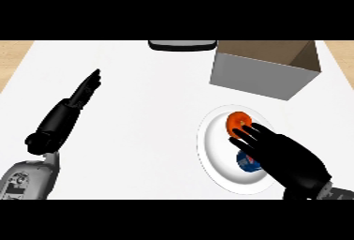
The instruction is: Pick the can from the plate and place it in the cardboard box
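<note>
Blue can [246, 162] on white plate [207, 154], beside orange fruit [239, 121]. Right hand [283, 154] above, fingers spread, empty. Left hand [81, 96] resting, straight. Risk: grabbing fruit instead; nudging can off plate. Cardboard box [259, 77] beyond.

The right hand [287, 154] covers most of a blue object [244, 162] on the plate [214, 159], leaving its identity unclear.

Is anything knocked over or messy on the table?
Nothing looks spilled or broken. The cardboard box stands open at the back. The plate holds an orange thing and a blue can, partly hidden under the right hand. The left hand rests open.
</note>
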